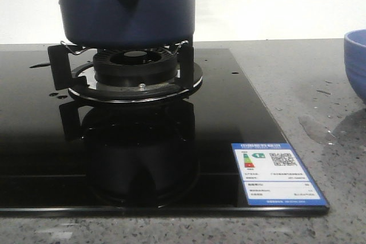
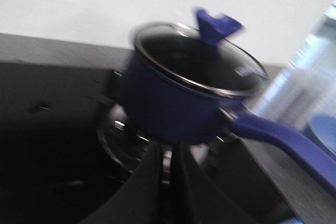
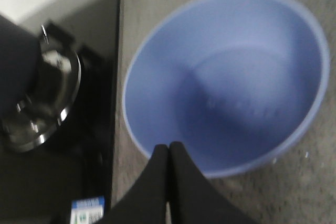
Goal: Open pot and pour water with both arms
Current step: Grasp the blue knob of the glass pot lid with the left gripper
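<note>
The dark navy pot (image 1: 126, 10) stands on the burner's black pan support (image 1: 134, 75) at the back of the hob, its handle stub with a round hole facing the front camera. The left wrist view shows the pot (image 2: 173, 103) with a glass lid (image 2: 202, 59) on it, a blue knob (image 2: 215, 27) on the lid, and a long blue handle (image 2: 286, 142). My left gripper (image 2: 167, 153) is shut and empty, well away from the pot. My right gripper (image 3: 169, 150) is shut and empty, above the near rim of the light blue bowl (image 3: 231, 82).
The black glass hob (image 1: 46, 141) has a blue-and-white energy label (image 1: 277, 172) at its front right corner. The light blue bowl (image 1: 355, 61) stands on the grey speckled counter (image 1: 303, 95) to the right. A blurred clear bottle (image 2: 302, 85) shows beyond the pot's handle.
</note>
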Robot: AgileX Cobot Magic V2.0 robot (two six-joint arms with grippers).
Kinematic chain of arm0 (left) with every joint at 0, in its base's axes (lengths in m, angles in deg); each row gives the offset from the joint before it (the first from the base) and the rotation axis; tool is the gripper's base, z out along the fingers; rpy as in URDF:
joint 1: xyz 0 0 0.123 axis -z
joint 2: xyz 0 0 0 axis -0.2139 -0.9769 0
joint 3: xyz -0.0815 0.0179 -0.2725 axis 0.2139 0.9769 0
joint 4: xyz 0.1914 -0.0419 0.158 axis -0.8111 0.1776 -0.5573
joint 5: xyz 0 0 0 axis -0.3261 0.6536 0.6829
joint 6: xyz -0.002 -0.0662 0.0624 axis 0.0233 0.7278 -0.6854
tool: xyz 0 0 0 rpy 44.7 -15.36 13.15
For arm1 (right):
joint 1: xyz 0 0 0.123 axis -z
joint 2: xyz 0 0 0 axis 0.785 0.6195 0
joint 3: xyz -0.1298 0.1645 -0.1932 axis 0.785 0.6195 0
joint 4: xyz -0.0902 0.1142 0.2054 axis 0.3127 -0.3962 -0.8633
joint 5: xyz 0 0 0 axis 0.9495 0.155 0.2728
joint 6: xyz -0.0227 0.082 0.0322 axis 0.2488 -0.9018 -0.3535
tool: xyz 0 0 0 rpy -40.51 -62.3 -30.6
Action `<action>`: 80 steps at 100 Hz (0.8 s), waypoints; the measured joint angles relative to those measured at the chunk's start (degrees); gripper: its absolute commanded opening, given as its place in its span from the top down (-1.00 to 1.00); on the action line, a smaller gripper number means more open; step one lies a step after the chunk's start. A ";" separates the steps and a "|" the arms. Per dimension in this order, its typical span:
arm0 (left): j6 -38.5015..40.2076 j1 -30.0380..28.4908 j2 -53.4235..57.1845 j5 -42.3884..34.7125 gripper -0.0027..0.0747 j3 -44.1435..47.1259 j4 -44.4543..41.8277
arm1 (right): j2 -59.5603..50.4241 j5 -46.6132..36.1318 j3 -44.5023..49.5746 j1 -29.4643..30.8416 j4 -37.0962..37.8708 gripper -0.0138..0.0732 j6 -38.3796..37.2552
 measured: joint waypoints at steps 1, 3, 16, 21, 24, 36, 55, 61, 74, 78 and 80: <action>-0.58 0.37 -0.62 0.15 0.94 -0.12 1.16 | 0.68 0.71 -0.14 -0.23 0.00 0.84 0.33; -2.49 1.46 -1.24 0.34 0.94 -0.13 2.41 | 1.66 1.71 -0.55 -0.59 -0.17 0.84 1.14; -17.54 7.49 -6.36 2.53 0.94 -0.25 16.54 | 6.53 6.57 -2.11 -2.08 -6.34 0.84 9.59; -24.10 9.25 -8.19 3.94 0.94 -0.25 22.87 | 7.69 7.78 -2.35 -2.31 -10.83 0.84 14.56; -28.91 10.09 -9.44 5.21 0.94 -0.25 27.64 | 8.24 8.47 -2.27 -2.41 -13.75 0.84 18.42; -44.35 10.78 -14.01 12.36 0.94 -0.25 44.81 | 8.75 11.02 -2.37 -2.55 -27.46 0.84 31.87; -55.76 8.93 -21.70 30.46 0.94 -1.64 56.20 | 8.75 15.02 -2.71 -2.55 -40.07 0.84 46.57; -56.46 7.00 -24.14 36.83 0.94 -3.01 56.47 | 8.75 15.46 -2.70 -2.55 -41.32 0.84 49.48; -58.66 1.96 -28.15 40.98 0.82 -6.16 56.70 | 8.75 13.83 -2.70 -2.55 -42.22 0.84 53.01; -60.17 0.12 -28.67 41.11 0.71 -7.26 56.52 | 8.75 12.79 -2.70 -2.55 -42.28 0.80 54.03; -61.26 -0.46 -28.93 41.11 0.62 -7.78 56.21 | 8.75 12.26 -2.70 -2.55 -42.32 0.77 54.58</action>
